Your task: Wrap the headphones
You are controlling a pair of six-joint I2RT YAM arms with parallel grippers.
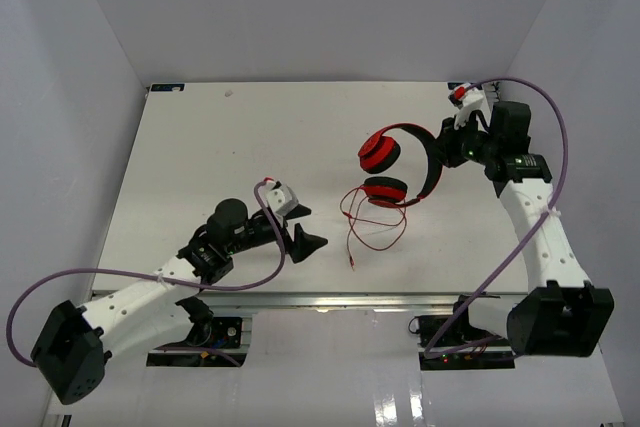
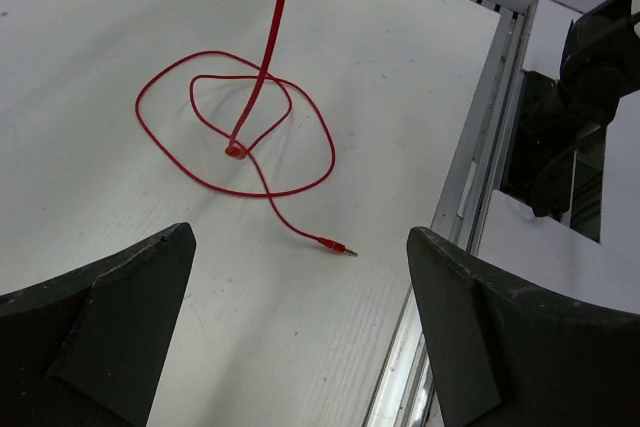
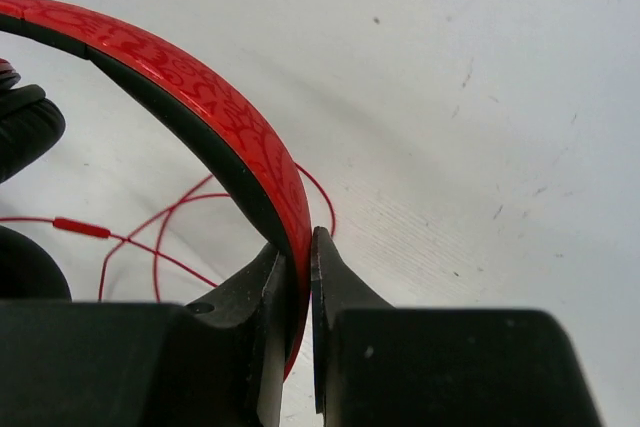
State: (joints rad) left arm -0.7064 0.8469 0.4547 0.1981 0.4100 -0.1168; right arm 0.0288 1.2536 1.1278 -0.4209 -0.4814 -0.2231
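Observation:
The red headphones (image 1: 395, 162) with black pads hang in the air over the table's middle right, held by the headband (image 3: 215, 112). My right gripper (image 3: 298, 252) is shut on that headband; in the top view it (image 1: 447, 147) sits at the band's right end. The thin red cord (image 1: 372, 222) drops from the lower ear cup and lies in loose loops on the table, also in the left wrist view (image 2: 240, 127), ending in a plug (image 2: 337, 246). My left gripper (image 1: 300, 228) is open and empty, well above the table, left of the cord.
The white table (image 1: 200, 147) has a metal front rail (image 2: 470, 197) close to the plug. Purple robot cables (image 1: 230, 282) loop along both arms. White walls enclose the back and sides.

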